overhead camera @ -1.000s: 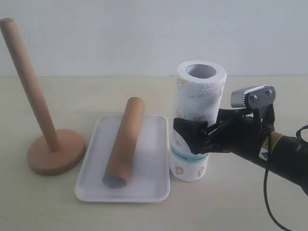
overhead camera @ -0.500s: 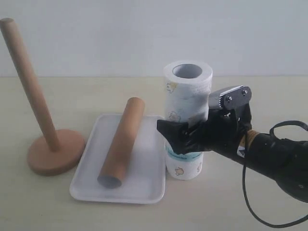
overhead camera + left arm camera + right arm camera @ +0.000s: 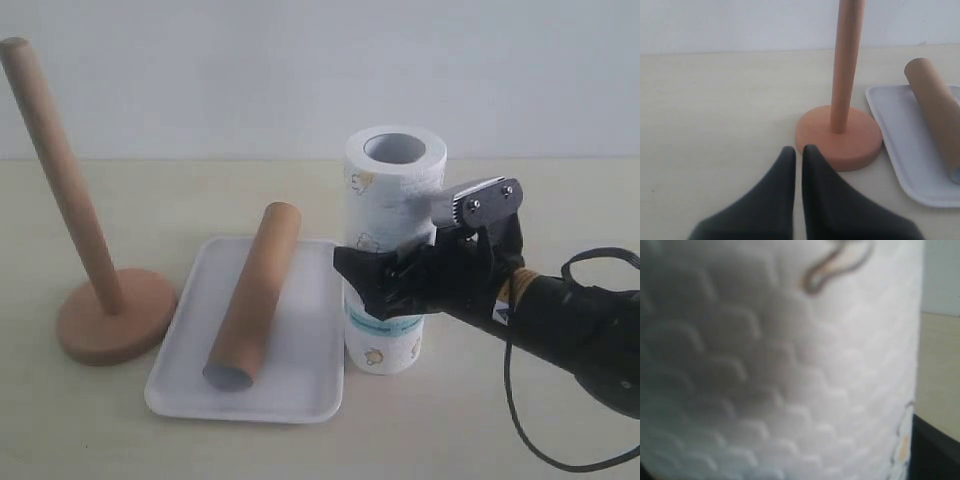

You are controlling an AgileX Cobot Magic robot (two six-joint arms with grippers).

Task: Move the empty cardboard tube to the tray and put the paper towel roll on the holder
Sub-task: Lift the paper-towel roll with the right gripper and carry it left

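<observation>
Noting plain brown hollow cardboard tube (image 3: 252, 300) lying diagonally inside shallow white rectangular tray (image 3: 190, 385).

Noting thick white embossed paper towel roll (image 3: 392, 200) standing upright just beside tray, on side away from light-brown wooden holder (image 3: 110, 320).

Seeing right gripper (image 3: 388, 282) straddling roll's lower half; cannot tell whether pressing.

Seeing left gripper (image 3: 798, 148) pinched together, empty, beyond holder from tray.

Risking soft paper slipping under weak squeeze during lift, roll clipping tray rim and jolting tube, and core missing pole's rounded top, toppling holder toward tray.
</observation>
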